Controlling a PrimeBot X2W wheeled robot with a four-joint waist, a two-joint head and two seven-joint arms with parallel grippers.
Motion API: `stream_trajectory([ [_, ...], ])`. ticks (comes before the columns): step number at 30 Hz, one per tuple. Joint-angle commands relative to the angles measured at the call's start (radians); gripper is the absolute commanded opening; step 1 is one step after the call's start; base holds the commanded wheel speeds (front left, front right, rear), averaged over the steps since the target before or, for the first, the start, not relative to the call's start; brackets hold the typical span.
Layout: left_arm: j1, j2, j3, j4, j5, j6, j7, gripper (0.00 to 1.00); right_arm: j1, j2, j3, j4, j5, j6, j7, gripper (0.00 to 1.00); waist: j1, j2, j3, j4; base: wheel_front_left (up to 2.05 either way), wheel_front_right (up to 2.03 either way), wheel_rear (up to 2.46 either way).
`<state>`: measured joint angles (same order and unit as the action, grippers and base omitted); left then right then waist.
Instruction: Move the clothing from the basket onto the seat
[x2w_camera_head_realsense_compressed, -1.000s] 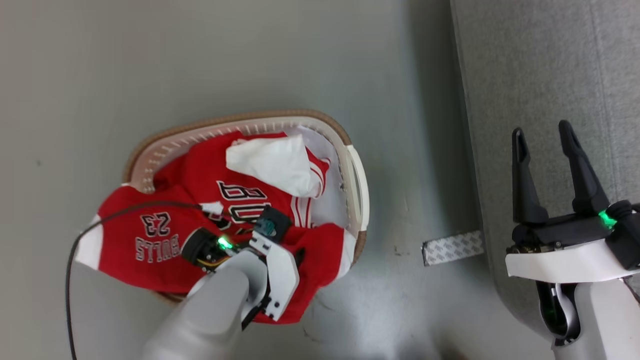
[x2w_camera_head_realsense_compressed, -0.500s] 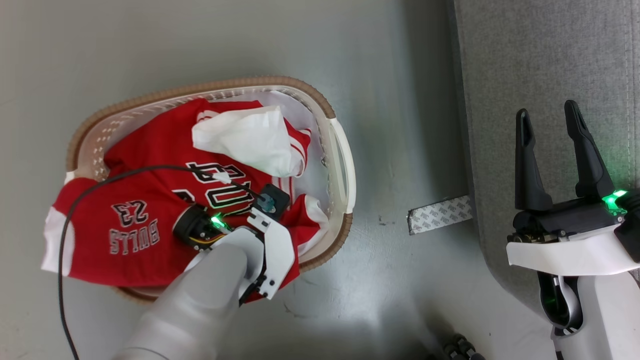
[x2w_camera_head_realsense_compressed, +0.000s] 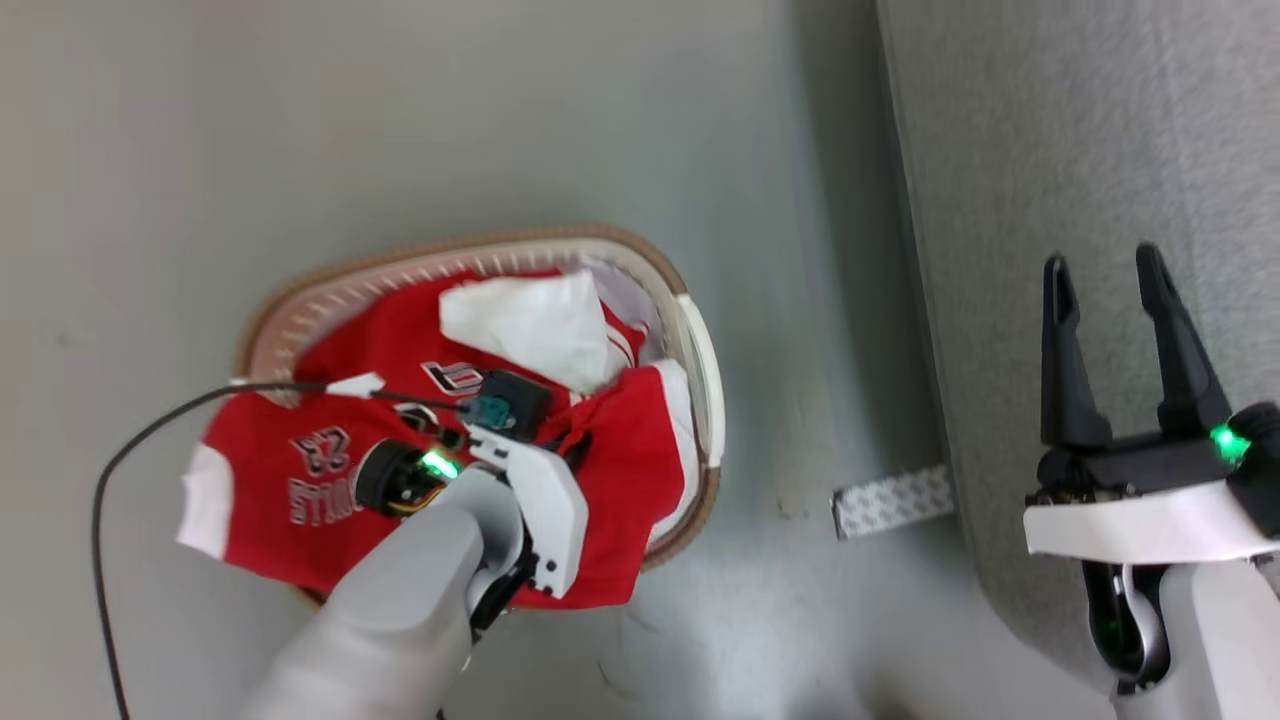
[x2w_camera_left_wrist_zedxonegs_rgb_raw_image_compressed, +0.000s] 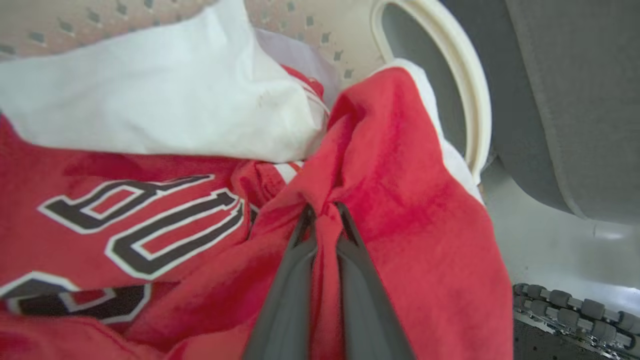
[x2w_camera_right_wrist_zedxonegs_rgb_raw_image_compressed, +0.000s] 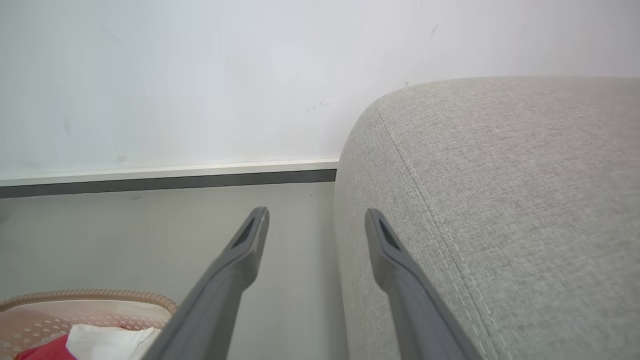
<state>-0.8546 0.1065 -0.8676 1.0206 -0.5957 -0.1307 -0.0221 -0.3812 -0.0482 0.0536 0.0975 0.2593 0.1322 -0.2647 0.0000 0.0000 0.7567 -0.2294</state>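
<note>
The cream basket (x2w_camera_head_realsense_compressed: 455, 246) with a brown rim stands on the grey floor, left of the seat (x2w_camera_head_realsense_compressed: 1100, 120). It holds the red jersey (x2w_camera_head_realsense_compressed: 300, 475) with black-and-white lettering and a crumpled white piece (x2w_camera_head_realsense_compressed: 530, 320). The jersey's left end hangs over the basket's rim. My left gripper (x2w_camera_left_wrist_zedxonegs_rgb_raw_image_compressed: 325, 210) is shut on a bunched fold of red garment (x2w_camera_left_wrist_zedxonegs_rgb_raw_image_compressed: 400, 200) with white trim, near the basket's right handle (x2w_camera_left_wrist_zedxonegs_rgb_raw_image_compressed: 470, 100). My right gripper (x2w_camera_head_realsense_compressed: 1105, 265) is open with nothing in it and hovers over the seat's left edge (x2w_camera_right_wrist_zedxonegs_rgb_raw_image_compressed: 360, 165).
A patterned grey strip (x2w_camera_head_realsense_compressed: 890, 500) lies on the floor beside the seat. A black cable (x2w_camera_head_realsense_compressed: 150, 440) loops from my left wrist (x2w_camera_head_realsense_compressed: 520, 470) over the jersey. A white wall with a dark baseboard (x2w_camera_right_wrist_zedxonegs_rgb_raw_image_compressed: 165, 182) stands beyond. Roller wheels (x2w_camera_left_wrist_zedxonegs_rgb_raw_image_compressed: 565, 305) show low on the floor.
The head camera has shifted. The red fold held by my left gripper is now bunched up higher near the basket's right rim and covers more of the lettering. My right gripper stays open.
</note>
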Motion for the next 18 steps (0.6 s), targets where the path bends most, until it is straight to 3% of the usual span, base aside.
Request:
stream_trajectory([
  [1, 0.024, 0.009, 0.000, -0.007, -0.025, 0.001, -0.021, 0.00, 0.020, -0.004, -0.007, 0.008, -0.006, -0.003, 0.000, 1.00, 0.0000, 0.0000, -0.080, 0.032, 0.00, 0.00, 0.00],
  [11, 0.136, -0.007, 0.002, -0.050, -0.088, 0.003, -0.157, 0.00, 0.154, -0.004, -0.034, 0.062, -0.044, -0.003, 0.000, 1.00, 0.0000, 0.0000, -0.379, 0.115, 0.00, 0.00, 0.00],
  [18, 0.195, 0.013, 0.014, -0.137, -0.089, 0.044, -0.206, 0.00, 0.263, -0.004, -0.031, 0.093, -0.065, -0.003, 0.000, 1.00, 0.0000, 0.0000, -0.582, 0.167, 0.00, 0.00, 0.00],
])
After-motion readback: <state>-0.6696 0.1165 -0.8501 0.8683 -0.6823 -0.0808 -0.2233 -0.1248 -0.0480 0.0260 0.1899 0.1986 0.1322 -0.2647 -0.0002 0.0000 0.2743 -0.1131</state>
